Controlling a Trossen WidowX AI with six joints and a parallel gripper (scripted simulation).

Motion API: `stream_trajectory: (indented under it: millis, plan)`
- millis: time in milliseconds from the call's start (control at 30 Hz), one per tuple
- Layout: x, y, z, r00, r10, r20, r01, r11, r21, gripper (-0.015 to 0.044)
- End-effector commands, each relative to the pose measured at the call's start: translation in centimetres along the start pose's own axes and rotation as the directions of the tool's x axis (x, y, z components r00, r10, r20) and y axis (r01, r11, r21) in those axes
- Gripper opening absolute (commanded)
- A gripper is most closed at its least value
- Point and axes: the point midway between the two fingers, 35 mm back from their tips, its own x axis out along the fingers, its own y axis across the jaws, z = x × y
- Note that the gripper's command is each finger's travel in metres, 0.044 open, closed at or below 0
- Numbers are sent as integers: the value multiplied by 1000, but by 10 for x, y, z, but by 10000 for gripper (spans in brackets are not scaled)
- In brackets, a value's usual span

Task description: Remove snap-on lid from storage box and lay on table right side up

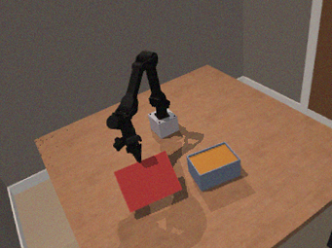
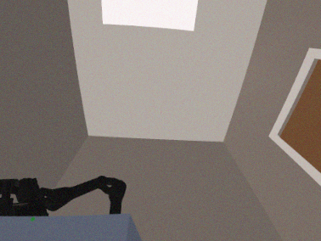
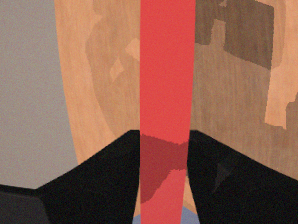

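Note:
The red lid (image 1: 148,183) (image 3: 167,75) is off the box, held a little above the table (image 1: 281,147), left of the box, with its broad face up in the top view. Its shadow shows past its near and right edges. My gripper (image 1: 140,160) (image 3: 164,137) is shut on the lid's edge at the side toward the arm base; in the wrist view the lid is a narrow red strip between both black fingers. The blue storage box (image 1: 219,175) (image 2: 64,229) stands upright and open on the table, orange inside. The lid's underside is hidden.
The arm's white base block (image 1: 164,127) stands behind the lid and box. The black arm arches from it to the lid. The table's left edge lies left of the lid, and its front right edge is beyond the box. The exterior camera looks mostly at walls and ceiling.

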Motion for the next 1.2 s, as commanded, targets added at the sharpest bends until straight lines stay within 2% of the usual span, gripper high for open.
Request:
stream_trajectory:
  millis: [0, 1167]
  plan:
    - [2, -2, 0, 1000, 2, 3, -2, 1000, 3, 0]
    - [20, -24, 0, 1000, 2, 3, -2, 1000, 4, 0]
